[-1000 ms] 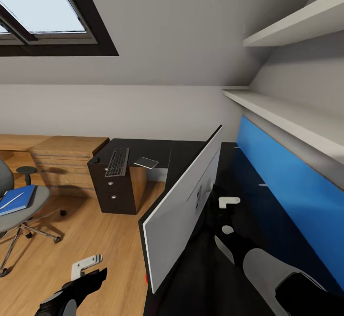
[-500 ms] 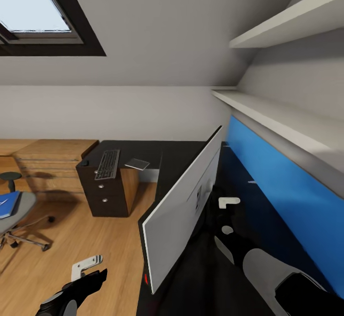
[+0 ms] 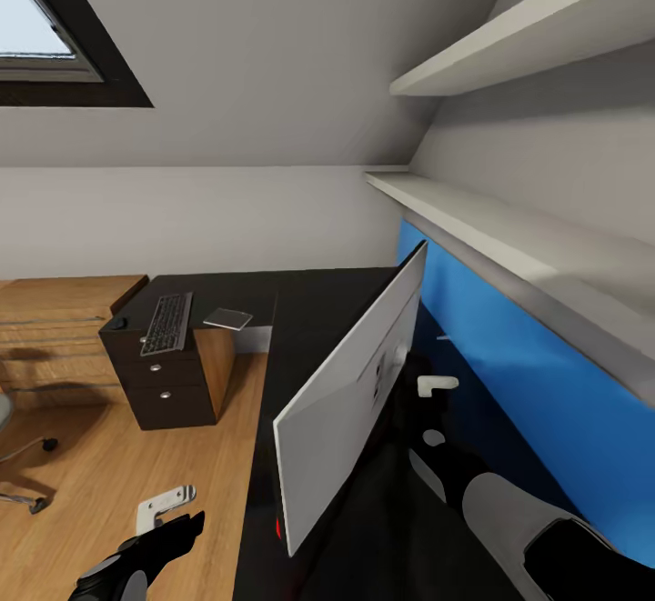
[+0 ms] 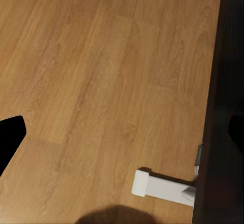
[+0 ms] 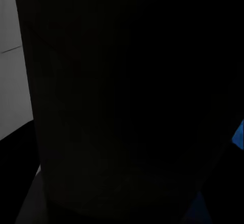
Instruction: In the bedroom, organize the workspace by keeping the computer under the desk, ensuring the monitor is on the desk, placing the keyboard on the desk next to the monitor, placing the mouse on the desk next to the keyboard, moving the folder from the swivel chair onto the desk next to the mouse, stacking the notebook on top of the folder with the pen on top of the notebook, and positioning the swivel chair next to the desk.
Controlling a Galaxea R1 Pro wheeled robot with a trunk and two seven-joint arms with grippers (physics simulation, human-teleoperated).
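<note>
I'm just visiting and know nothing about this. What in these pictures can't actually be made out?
- Right hand: behind the monitor in the head view; the right wrist view is nearly black, so open or shut is unclear.
- Left hand: cut off by the head view's lower edge.
- Swivel chair: cut off at the left edge.
- Keyboard: keys too small to read.

Premises: a home attic room fitted as a study. Evidence: sloped ceiling with a dark-framed skylight (image 3: 64, 46); wood plank floor (image 3: 118, 474); black L-shaped tabletop (image 3: 309, 310) carrying a keyboard, with a monitor (image 3: 350, 401) held over it; dark drawer unit (image 3: 164, 387); wooden cabinet (image 3: 55, 328); white wall shelves (image 3: 509, 228) above a blue panel (image 3: 509, 401).
</note>
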